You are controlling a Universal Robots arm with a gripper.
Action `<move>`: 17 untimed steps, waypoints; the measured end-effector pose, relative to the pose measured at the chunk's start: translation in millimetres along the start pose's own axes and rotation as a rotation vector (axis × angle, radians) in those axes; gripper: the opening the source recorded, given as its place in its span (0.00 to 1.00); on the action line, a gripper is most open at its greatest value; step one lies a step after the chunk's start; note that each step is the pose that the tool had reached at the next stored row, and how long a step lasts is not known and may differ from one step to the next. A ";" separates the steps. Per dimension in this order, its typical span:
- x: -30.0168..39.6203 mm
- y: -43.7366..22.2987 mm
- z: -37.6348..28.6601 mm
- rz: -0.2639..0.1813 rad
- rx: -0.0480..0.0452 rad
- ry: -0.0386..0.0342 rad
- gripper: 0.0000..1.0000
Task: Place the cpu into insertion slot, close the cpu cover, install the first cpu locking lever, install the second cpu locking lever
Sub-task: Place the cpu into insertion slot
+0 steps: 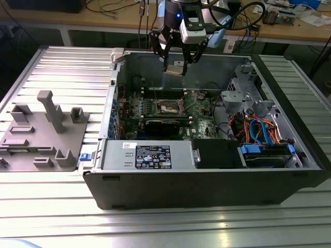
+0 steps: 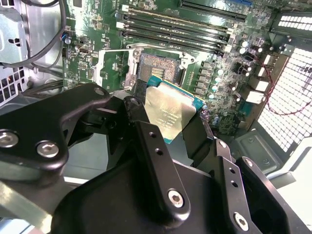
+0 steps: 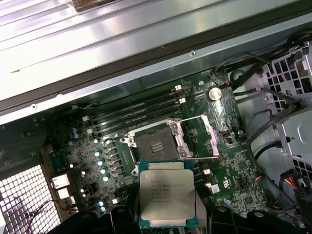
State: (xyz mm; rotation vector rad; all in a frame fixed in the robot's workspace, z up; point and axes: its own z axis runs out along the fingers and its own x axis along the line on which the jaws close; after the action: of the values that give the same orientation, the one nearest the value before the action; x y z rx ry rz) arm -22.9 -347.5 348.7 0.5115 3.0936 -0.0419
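gripper: clamped on the cpu, over the open case.
insertion slot: bare, apart from the cpu, in the first wrist view.
cpu cover: raised beside the slot.
exterior view: case on the bench.

Dull silver metal tops the cpu, and the motherboard gleams green.

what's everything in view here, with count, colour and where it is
table: 1, silver ribbed, under everything
computer case: 1, black, open, on the table
fixture tray: 1, grey, on the table, exterior view's left of the case
motherboard: 1, green, inside the case
insertion slot: 1, grey, on the motherboard, empty
cpu cover: 1, silver, swung open beside the slot
cpu: 1, silver top, held above the motherboard
hand: 1, black, shut on the cpu
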 end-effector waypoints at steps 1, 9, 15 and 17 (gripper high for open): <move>0.0 0.0 0.0 0.001 0.0002 -0.0001 0.54; 0.0 0.0 0.0 0.009 0.0018 -0.0004 0.54; 0.0 0.0 0.0 0.013 0.0033 -0.0008 0.54; 0.0 0.0 0.0 0.015 0.0043 -0.0011 0.54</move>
State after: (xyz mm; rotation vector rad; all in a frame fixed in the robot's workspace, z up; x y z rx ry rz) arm -22.9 -347.5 348.7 0.5348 3.0890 -0.0487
